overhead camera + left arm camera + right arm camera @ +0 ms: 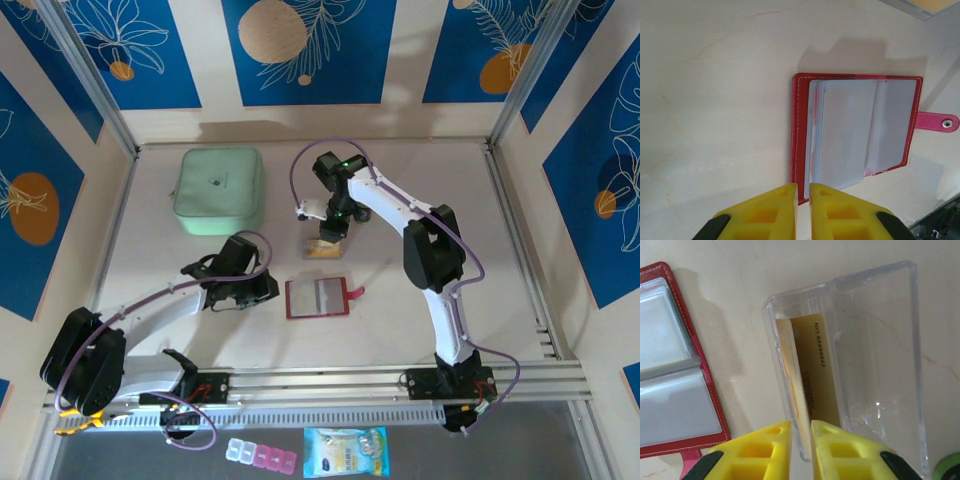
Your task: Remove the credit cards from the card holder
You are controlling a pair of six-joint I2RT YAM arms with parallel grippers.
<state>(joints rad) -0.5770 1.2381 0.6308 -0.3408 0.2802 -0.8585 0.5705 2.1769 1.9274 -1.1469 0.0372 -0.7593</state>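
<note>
Nearest the left wrist camera, the left gripper (803, 189) has its yellow fingers drawn together to a thin slit, and you can see nothing between them. Its tips sit at the near edge of the card holder (860, 130). The card holder lies open and flat on the table (715, 100), clear sleeves facing up and pink snap tab (937, 121) sticking out to one side.

In the right wrist view, the right gripper (801, 426) is opening over the lower end of a tan credit card (812, 370). The credit card stands on edge inside the clear tray (880, 365), against the tray's wall. The card holder (675, 390) lies just beside the tray.

From above, locate the card holder (317, 297) at mid-table between the two grippers. The tray (326, 250) sits just beyond it, under the right gripper (333, 228). A mint-green pouch (220, 190) lies well apart at the far left.
</note>
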